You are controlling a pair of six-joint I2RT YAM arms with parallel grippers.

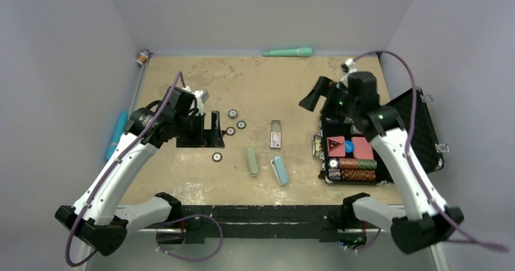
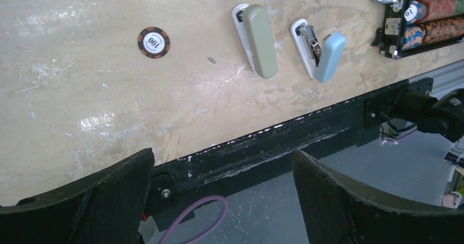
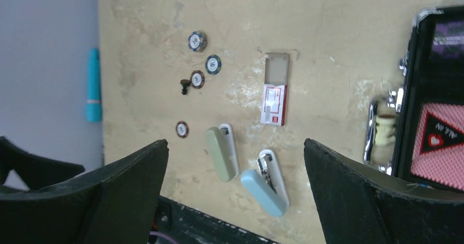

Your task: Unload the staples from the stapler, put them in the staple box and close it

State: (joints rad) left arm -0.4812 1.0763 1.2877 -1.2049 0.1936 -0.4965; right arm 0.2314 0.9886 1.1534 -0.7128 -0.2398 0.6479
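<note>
Stapler (image 1: 279,170) in blue, axis eleven-to-five, lies four o'clock of spread left end effector (image 1: 209,131), seven o'clock of spread right end effector (image 1: 320,98), about equally near.

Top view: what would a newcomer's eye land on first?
The open black case on the right, crammed with colour, draws the eye first. Next come the green stapler and blue stapler, lying side by side front-centre, with a small red-and-white box just behind them. Loose chips lie left of centre.
</note>
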